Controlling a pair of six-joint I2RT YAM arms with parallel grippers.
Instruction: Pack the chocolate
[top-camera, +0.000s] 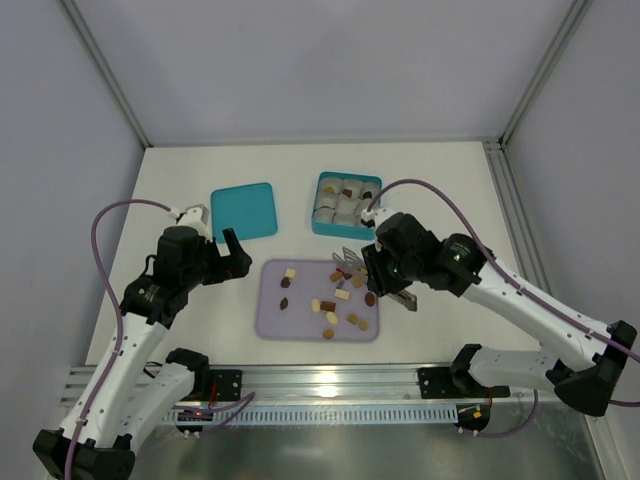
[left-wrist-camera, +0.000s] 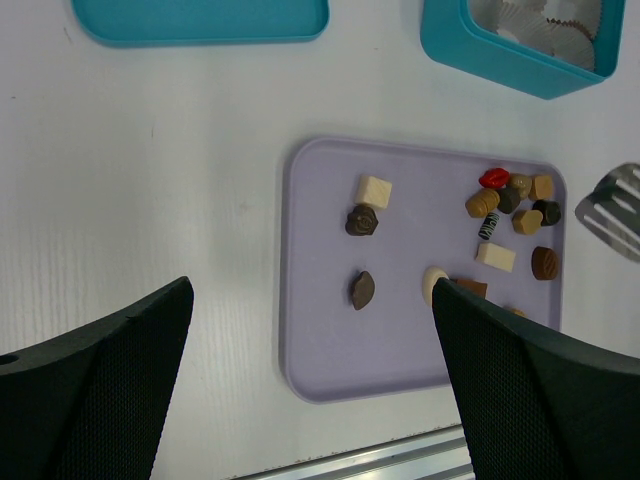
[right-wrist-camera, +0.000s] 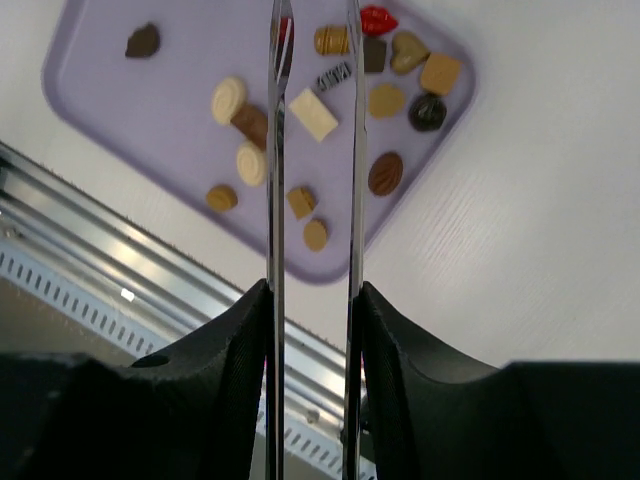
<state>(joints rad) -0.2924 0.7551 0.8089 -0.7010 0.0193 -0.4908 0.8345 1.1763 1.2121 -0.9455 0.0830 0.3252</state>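
Note:
Several small chocolates (top-camera: 342, 294), dark brown, tan and cream, lie scattered on a lilac tray (top-camera: 270, 325). A red one (left-wrist-camera: 494, 178) lies in the cluster at the tray's far right corner and also shows in the right wrist view (right-wrist-camera: 378, 19). My right gripper (top-camera: 385, 282) is shut on metal tongs (top-camera: 347, 262). The tongs' two blades (right-wrist-camera: 277, 150) hang slightly apart over the chocolates with nothing between them. My left gripper (top-camera: 236, 256) is open and empty, hovering left of the tray (left-wrist-camera: 320, 340).
A teal box (top-camera: 318, 203) lined with grey-white paper cups stands behind the tray. Its teal lid (top-camera: 244, 211) lies flat to the left. An aluminium rail (top-camera: 330, 380) runs along the table's near edge.

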